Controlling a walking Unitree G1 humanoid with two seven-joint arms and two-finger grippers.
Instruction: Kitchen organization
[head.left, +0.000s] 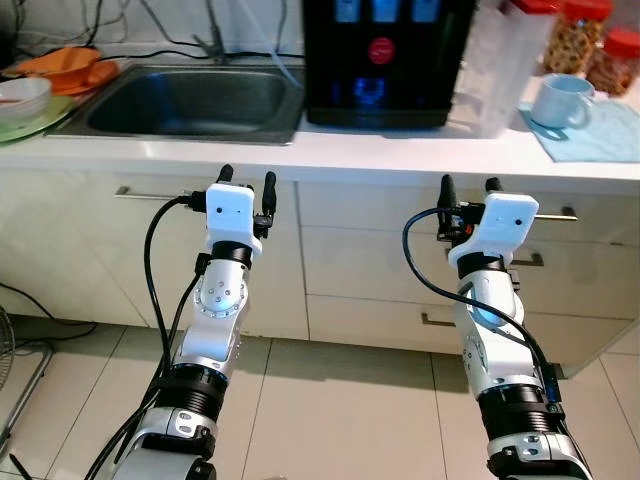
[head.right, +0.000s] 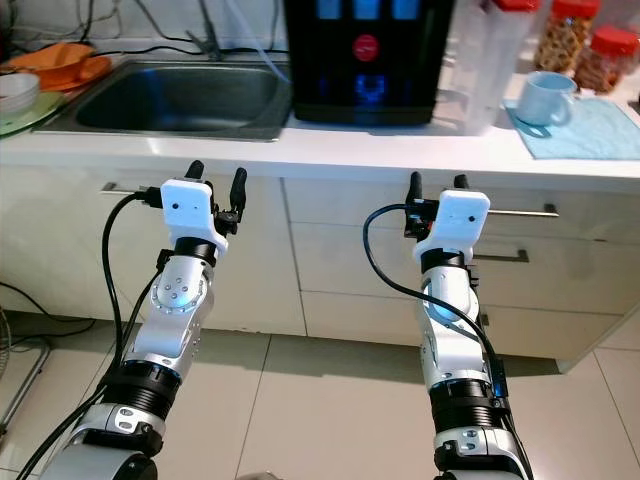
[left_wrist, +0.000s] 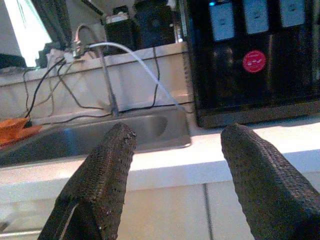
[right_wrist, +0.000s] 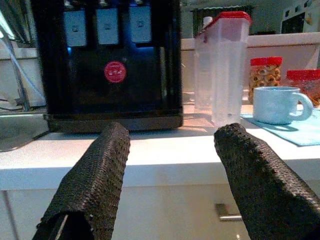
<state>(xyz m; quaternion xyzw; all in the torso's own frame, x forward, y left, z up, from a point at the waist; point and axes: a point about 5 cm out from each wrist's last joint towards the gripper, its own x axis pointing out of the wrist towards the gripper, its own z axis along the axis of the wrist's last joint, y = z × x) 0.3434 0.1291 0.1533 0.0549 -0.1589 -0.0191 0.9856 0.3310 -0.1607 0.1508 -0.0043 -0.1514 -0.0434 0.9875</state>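
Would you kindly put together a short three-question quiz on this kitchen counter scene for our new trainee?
1. True or false: the left gripper holds a cup.
2. What stands directly right of the black dispenser? A) clear pitcher B) orange cloth C) bowl
3. What does the light blue mug sit on?

Key: 1 false, both it and the right gripper are open and empty. 2 A, the clear pitcher. 3 The blue cloth.

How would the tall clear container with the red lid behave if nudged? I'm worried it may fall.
The container is tall and narrow, so a push near its lid would probably tip it. It looks empty, thus likely light and easily shoved. Its smooth clear walls may slip between the fingers. A mug stands close beside it and could be knocked.
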